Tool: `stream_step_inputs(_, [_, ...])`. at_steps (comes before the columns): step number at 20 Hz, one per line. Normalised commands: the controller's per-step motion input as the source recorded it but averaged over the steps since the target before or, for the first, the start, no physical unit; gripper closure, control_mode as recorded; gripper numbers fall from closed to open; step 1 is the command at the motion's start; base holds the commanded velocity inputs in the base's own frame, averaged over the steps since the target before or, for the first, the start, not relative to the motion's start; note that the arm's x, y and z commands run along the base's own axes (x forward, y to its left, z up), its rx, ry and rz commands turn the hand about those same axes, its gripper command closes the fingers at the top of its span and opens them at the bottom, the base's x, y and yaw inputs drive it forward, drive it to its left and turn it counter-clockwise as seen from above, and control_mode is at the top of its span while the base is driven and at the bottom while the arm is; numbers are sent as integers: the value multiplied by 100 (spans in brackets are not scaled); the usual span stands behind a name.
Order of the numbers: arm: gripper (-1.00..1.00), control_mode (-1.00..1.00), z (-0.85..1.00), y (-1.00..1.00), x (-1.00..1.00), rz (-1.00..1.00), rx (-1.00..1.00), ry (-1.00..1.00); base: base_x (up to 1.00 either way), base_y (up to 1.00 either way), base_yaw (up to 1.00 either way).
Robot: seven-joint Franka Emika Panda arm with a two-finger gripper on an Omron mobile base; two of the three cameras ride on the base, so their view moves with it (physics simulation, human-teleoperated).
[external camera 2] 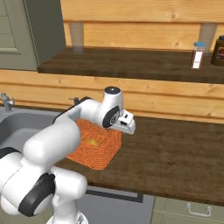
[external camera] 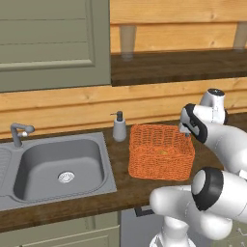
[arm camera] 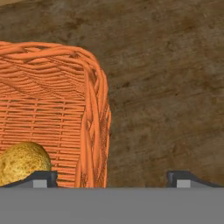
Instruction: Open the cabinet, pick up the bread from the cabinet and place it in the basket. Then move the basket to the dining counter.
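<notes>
My end effector (arm camera: 112, 178) is hovering with its jaws standing wide apart, holding nothing and touching nothing. In the hand view, one fingertip (arm camera: 38, 177) is sitting over the inside of the basket (arm camera: 52, 105) and the other over bare wood, so the basket's woven rim is running up between them. The bread (arm camera: 21, 162), a golden-brown lump, is lying inside the basket just beside that first fingertip. The left base view is showing what the hand view is leaving out: the basket (external camera: 160, 150) is resting on the dark counter (external camera: 120, 185) just below my end effector (external camera: 186, 131), with a grey soap dispenser (external camera: 119, 127) and the grey sink (external camera: 60, 166) beyond it on the far side, well apart from my fingers. The bread (external camera: 164, 152) is appearing there as a faint pale patch. The right base view is adding a wooden shelf (external camera 2: 131, 63) above and behind my end effector (external camera 2: 127, 124), carrying a small white bottle (external camera 2: 197, 55) and a dark jar (external camera 2: 218, 50).
</notes>
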Motion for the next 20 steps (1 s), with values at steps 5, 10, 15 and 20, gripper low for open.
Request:
stream_step_inputs(5, [-100, -100, -23, 10, 0, 0, 0, -2, 0, 0, 0])
stream_step_inputs(10, [-100, -100, -14, 33, 0, 0, -1, -6, 0, 0, 0])
stream_step_inputs(15, [-100, -100, -23, 4, 0, 0, 0, -2, 0, 0, 0])
stream_step_inputs(20, [-100, -100, -25, 0, 0, 0, 0, 0, 0, 0, 0])
